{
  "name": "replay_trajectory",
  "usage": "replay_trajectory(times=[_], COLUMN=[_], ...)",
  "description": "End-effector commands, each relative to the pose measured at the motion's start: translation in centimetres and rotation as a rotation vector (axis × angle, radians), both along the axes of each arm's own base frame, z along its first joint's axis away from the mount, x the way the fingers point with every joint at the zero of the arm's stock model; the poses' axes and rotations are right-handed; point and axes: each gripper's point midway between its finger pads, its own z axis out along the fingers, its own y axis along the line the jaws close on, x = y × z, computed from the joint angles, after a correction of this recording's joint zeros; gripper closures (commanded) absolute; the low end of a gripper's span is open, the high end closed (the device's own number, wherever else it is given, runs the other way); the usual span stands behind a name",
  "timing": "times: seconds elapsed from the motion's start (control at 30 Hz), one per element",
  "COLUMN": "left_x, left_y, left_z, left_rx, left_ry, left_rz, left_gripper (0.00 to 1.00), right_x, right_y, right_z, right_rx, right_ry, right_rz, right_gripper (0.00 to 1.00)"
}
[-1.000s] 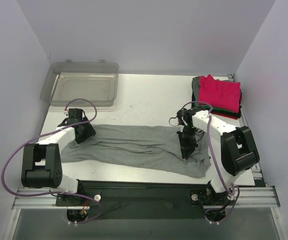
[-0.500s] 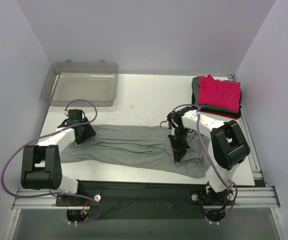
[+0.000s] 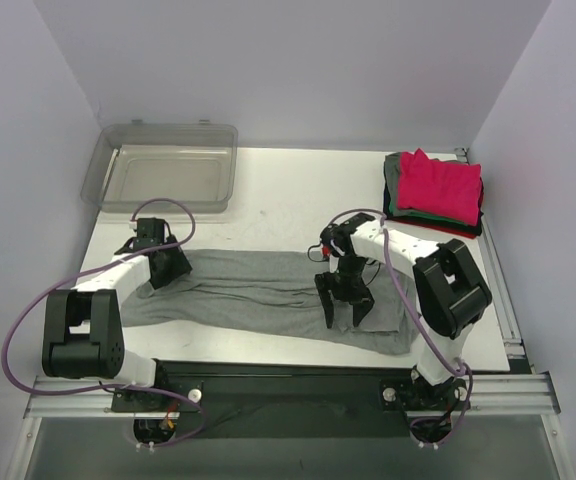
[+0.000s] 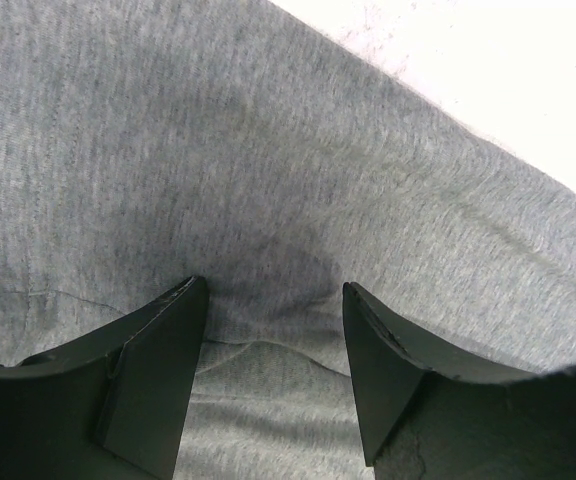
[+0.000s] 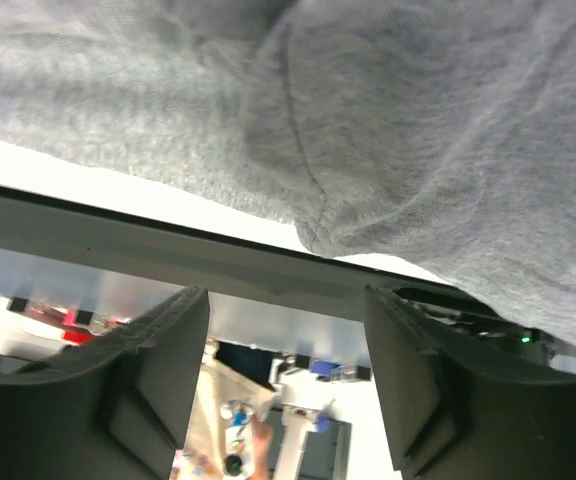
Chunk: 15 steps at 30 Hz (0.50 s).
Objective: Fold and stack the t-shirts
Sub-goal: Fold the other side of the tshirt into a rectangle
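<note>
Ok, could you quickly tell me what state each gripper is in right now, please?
Left gripper: open, tips down on the grey t-shirt.
Right gripper: open, holding nothing.

Your white tabletop (image 3: 288, 205) carries three things. Across the near half, from about 8 o'clock to 4 o'clock, you have the heather-grey t-shirt (image 3: 258, 290) lying flat in a long, wrinkled band. Its 4 o'clock end comes close to the near edge. At 2 o'clock, in the far right corner, sits the stack of folded t-shirts (image 3: 436, 188). It is pink-red on top, with green, dark and grey edges showing beneath; you cannot tell which one touches the surface. At 10 o'clock stands the clear plastic bin (image 3: 163, 175), its left side seeming to jut past the edge. Toward 12 o'clock the surface shows a few faint marks.
</note>
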Motion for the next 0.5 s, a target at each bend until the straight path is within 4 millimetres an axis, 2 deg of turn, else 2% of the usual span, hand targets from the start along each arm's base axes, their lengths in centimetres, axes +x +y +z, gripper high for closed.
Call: replay_trajectory(times=[0.0,0.2,0.33,0.47], left_x=[-2.3,-0.8,0.2,0.4], left_y=[1.6,2.5,2.8,2.3], left_z=[-0.4,2.7,4.7,4.7], left_rx=[0.029,0.038,0.055,0.024], left_ry=[0.103,0.024,-0.018,-0.017], left_rz=[0.021,0.059,0.068,0.074], left_gripper=[0.33,0.32,0.32,0.32], right_x=[0.3,3.6,6.4,8.8], right_y=[-0.1,-0.9,-4.1,-6.4], right_z=[2.3,4.5,4.0,2.5], right_rx=[-0.001,0.024,-0.054,-0.101], right_ry=[-0.016,-0.117,-0.179,-0.205], right_rz=[-0.008,-0.113,-0.189,-0.247], right_gripper=[0.32,0.25,0.25,0.25])
